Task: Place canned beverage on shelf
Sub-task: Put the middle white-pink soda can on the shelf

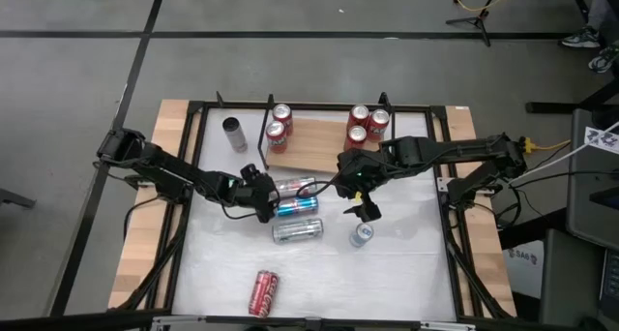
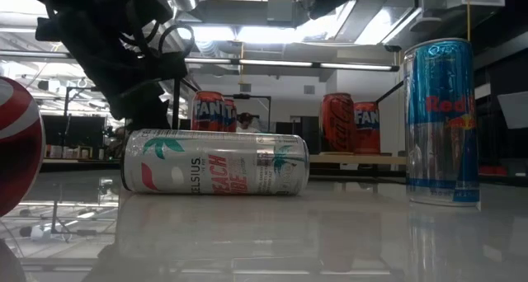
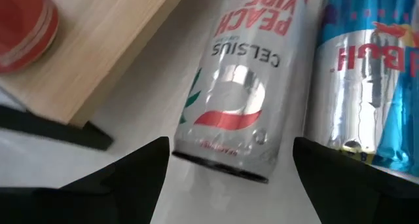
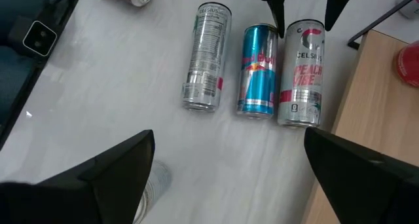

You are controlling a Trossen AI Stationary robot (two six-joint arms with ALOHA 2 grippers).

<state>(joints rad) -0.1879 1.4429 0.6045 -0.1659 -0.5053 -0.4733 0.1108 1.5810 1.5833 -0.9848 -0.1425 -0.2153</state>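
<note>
Glossy white tabletop [image 1: 319, 273] holds slim, shiny aluminium cans. Left gripper [image 1: 268, 197], fingers apart, hovers at the end of a lying silver Celsius can [image 1: 294, 188]. Right gripper [image 1: 365, 211], fingers spread, hangs nearby. Beyond, red cans [image 1: 368, 124] stand on the flat light-brown wooden shelf [image 1: 311, 147].

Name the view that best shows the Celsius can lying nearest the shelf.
Right wrist view: the Celsius can shows whole, beside the shelf. Left wrist view crops it between the left hand fingers; high view shows it small.
</note>
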